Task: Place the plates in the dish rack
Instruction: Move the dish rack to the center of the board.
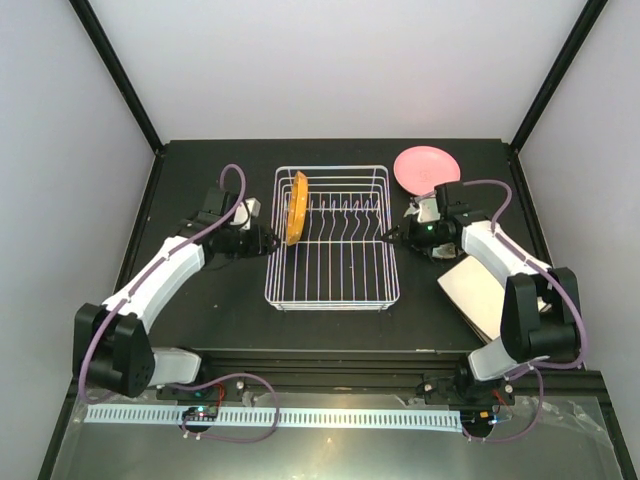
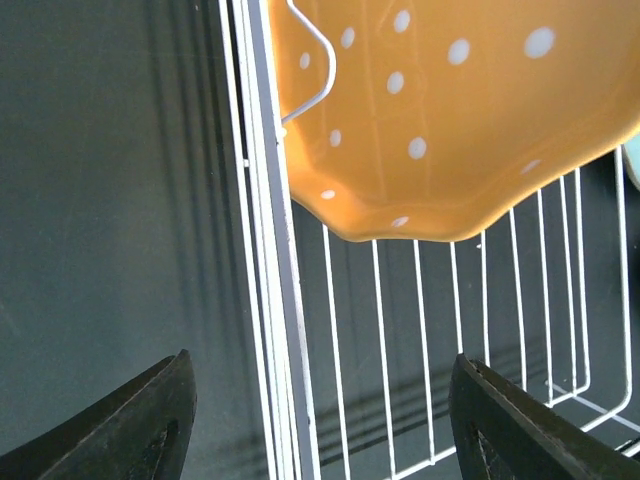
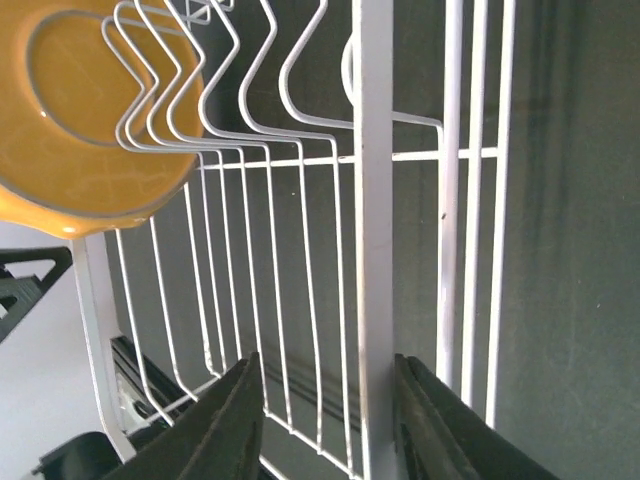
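Our left gripper [image 2: 322,358] gapes astride the dish rack [image 2: 283,250] rim; our right gripper [image 3: 325,357] brackets the opposite rim, possibly clamped, though we cannot tell.

**Orange with white dots, amid white wire and black**

The orange plate [image 1: 295,208] is a warm yellow-orange. The left wrist view shows one face scattered with small white dots, while the right wrist view shows the other face plain and glossy. The dish rack [image 1: 330,290] is white wire throughout. The pink plate [image 1: 427,168] is an even, unpatterned pink. The square plate [image 1: 472,290] looks pale off-white, with no pattern on the part that shows. The table [image 1: 230,320] is matt black. The arms [image 1: 165,270] are white with black joints and carry purple cables [image 1: 235,175]. The left gripper [image 2: 322,425] and the right gripper [image 3: 325,420] both have dark, near-black fingers [image 2: 140,425]. The walls [image 1: 330,70] are pale grey-lilac.
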You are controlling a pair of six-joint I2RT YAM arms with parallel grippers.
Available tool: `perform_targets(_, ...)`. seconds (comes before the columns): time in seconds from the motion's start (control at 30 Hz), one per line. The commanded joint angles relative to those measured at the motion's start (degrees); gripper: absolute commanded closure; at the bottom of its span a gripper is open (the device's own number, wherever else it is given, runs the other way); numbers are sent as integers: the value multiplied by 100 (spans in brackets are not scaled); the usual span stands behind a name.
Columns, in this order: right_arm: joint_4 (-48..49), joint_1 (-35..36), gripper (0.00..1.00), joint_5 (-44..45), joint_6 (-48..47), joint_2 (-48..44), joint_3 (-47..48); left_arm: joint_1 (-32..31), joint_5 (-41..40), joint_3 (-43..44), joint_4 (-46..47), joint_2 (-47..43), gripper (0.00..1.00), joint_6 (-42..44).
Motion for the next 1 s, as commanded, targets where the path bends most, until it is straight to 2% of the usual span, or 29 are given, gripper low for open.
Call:
perform_targets(0.0, 84, 90, 65, 23, -58, 188, 267, 42, 284, -39, 340, 282, 32, 50)
perform_targets(0.2, 39, 110, 81, 87, -97, 402, 355, 41, 310, -102, 489, 514, 44, 31)
perform_targets(0.3, 34, 115, 88, 128, -84, 465, 377, 41, 259, -96, 532, 605, 54, 42)
perform_targets(0.43, 33, 112, 92, 181, -70, 572, 446, 41, 269, -9, 598, 794, 65, 40)
perform_targets(0.67, -130, 113, 94, 276, -80, 1022, 1115, 50, 139, 498, 514, 1219, 67, 207)
perform_targets(0.97, -502, 115, 94, 319, -23, 2006, 2593, 239, -54, 1913, 183, 2167, 67, 493)
